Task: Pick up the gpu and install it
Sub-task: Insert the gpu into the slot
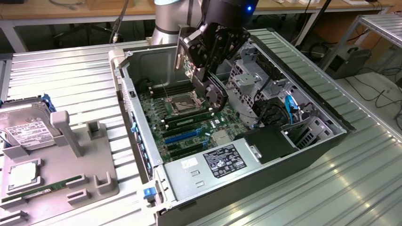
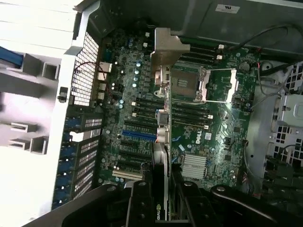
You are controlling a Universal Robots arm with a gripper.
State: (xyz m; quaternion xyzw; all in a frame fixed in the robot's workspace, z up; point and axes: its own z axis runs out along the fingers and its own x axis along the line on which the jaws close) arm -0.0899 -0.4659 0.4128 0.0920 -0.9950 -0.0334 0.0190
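Note:
The gpu is a black flat card with a silver bracket along one edge. It hangs in the air above the open computer case, over the motherboard. My gripper is shut on it from above. In the wrist view the gpu runs edge-on away from my gripper, and its silver bracket tab is at the far end. The card is turned crosswise to the row of expansion slots, near the blue slot, and stays apart from the board.
The CPU socket lies open below the card. A power supply fills the case's near end, and drive cages sit on the exterior view's right. A grey fixture on the exterior view's left holds a hard drive and a green RAM stick.

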